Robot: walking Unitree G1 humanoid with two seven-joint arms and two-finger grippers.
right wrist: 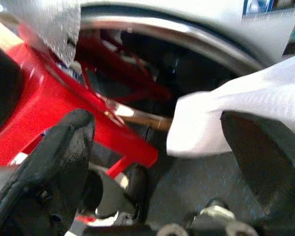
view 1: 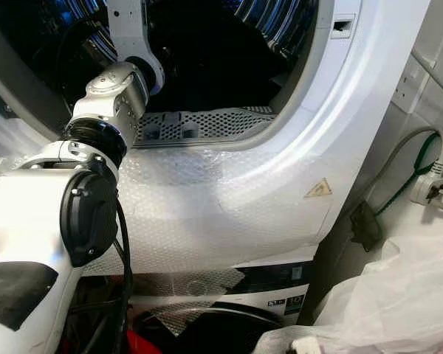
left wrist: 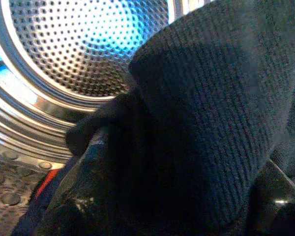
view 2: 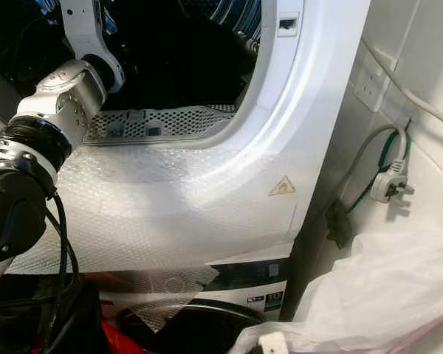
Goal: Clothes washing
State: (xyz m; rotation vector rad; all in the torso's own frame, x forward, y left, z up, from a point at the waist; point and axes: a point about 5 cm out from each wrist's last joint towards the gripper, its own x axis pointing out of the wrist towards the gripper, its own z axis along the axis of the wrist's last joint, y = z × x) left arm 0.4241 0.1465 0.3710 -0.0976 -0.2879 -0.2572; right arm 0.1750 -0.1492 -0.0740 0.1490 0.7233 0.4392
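Note:
My left arm (view 1: 115, 92) reaches through the round door opening of the white machine (view 1: 229, 199) into its dark drum. In the left wrist view, my left gripper (left wrist: 182, 172) is open around a dark knitted garment (left wrist: 211, 98), which covers most of its fingers. The perforated steel drum wall (left wrist: 88, 44) shines behind it. My right gripper (right wrist: 157, 147) hangs low and open in the right wrist view, with nothing between its fingers. It is beside a red basket (right wrist: 44, 98) and a white cloth (right wrist: 211, 118).
A perforated grey filter grille (view 1: 199, 124) lines the bottom of the door opening. Bubble wrap covers the machine's front. A second machine's door (view 1: 207, 324) sits below. To the right are a white plug (view 1: 430, 188) with its cable against the wall and a clear plastic bag (view 1: 399, 295).

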